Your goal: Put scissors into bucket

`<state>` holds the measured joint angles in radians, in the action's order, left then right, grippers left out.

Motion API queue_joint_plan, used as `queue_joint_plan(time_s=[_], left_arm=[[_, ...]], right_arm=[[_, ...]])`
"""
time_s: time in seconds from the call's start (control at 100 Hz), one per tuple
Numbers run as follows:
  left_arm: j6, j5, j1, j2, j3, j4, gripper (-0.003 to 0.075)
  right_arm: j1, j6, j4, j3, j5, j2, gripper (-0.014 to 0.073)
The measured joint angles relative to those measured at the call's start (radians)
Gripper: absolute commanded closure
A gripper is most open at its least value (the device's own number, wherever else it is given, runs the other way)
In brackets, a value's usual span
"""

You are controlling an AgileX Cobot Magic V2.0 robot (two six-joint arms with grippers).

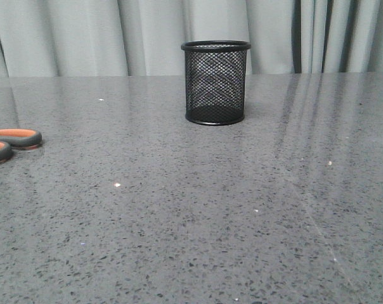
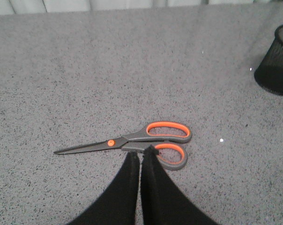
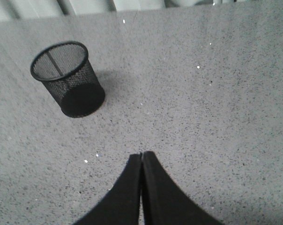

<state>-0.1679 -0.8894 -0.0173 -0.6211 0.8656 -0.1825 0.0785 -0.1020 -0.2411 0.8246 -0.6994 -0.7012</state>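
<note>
Scissors [image 2: 146, 140] lie flat on counter [image 1: 191, 215], blades closed, at far left, well apart from upright bucket [image 1: 215, 82]. Left hand [image 2: 140, 154] closed, empty, poised over handles, likely staging the grasp; right hand [image 3: 142, 154] closed, idle, empty

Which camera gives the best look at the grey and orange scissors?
The left wrist view: the grey scissors with orange-lined loop handles lie there whole, blades closed, flat on the speckled table. The front view catches only the handles at its left edge. The right wrist view misses them.
</note>
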Motion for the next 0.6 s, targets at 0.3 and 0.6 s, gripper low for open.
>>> queue_joint_plan(time_s=[0.3, 0.6], left_arm=[[-0.219, -0.133, 0.0, -0.187, 0.106, -0.097, 0.0344], [-0.379, -0.287, 0.0, -0.396, 0.224, -0.125, 0.0314]], right_arm=[[0.0, -0.084, -0.009, 0.08, -0.084, -0.113, 0.0143], [0.015, -0.101, -0.013, 0.095, -0.099, -0.125, 0.0149]])
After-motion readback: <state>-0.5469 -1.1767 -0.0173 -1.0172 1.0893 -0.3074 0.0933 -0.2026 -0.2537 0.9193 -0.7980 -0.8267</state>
